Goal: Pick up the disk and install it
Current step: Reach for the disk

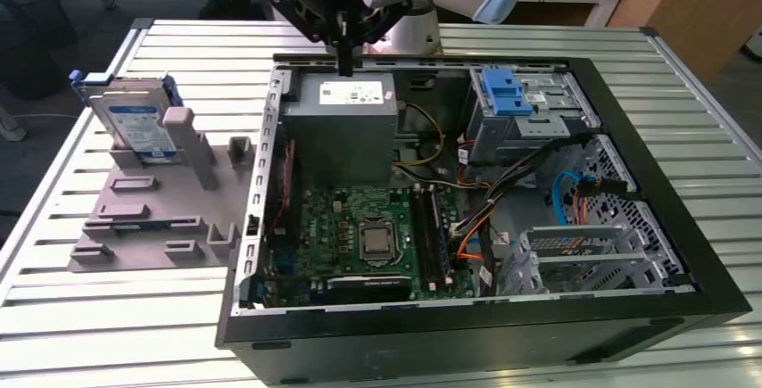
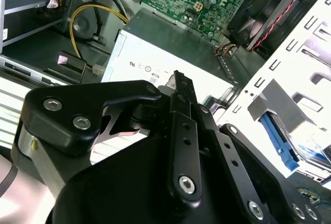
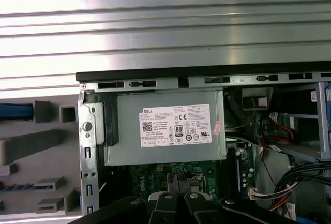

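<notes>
1. Counter (image 1: pixel 120 334): slatted metal; carries everything listed below.

2. Computer case (image 1: pixel 476 343): black, lying on its side, open on top. It takes up the middle and the exterior view's right of the counter.

3. Power supply (image 1: pixel 345 129): grey box with a white sticker, in the far corner of the case on the exterior view's left. A green circuit board (image 1: pixel 357 227) lies just beside it on the near side.

4. Drive cage (image 1: pixel 536 111): silver metal with a blue latch (image 1: pixel 506 94), in the far corner on the exterior view's right. Loose cables (image 1: pixel 572 192) run near it.

5. Rack (image 1: pixel 143 218): grey moulded stand outside the case, on the exterior view's left.

6. Disk (image 1: pixel 134 120): upright at the far end of the rack, label facing forward, blue bracket around it. A grey post of the rack partly covers it. It is not gripped. The case side wall and the rack posts stand between it and the tool.

7. Tool (image 1: pixel 345 62): above the far edge of the power supply, pointing down, well apart from the disk. In the second wrist view its fingers (image 2: pixel 179 87) are pressed together with nothing between them.
</notes>
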`<state>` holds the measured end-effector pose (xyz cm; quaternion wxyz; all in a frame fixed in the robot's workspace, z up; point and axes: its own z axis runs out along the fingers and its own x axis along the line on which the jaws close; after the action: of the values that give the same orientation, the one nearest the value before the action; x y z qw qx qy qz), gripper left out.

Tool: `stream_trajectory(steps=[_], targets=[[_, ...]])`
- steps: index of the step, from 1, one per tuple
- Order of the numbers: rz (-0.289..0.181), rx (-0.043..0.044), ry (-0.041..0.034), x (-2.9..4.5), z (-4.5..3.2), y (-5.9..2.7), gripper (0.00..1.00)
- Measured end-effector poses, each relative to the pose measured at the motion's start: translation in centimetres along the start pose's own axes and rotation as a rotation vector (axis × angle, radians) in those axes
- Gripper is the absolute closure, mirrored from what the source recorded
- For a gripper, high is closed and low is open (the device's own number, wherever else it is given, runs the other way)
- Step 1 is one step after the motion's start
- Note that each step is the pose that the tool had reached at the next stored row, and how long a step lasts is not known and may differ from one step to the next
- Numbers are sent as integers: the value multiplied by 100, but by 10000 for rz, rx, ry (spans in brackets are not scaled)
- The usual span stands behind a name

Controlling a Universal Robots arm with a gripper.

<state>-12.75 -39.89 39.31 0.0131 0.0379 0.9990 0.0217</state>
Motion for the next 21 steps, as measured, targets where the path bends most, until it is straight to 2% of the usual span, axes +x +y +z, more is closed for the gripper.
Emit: stream_trajectory(steps=[9,21], targets=[[0,0,1,30,3,-3,89],[0,0,4,106,8,-8,89]])
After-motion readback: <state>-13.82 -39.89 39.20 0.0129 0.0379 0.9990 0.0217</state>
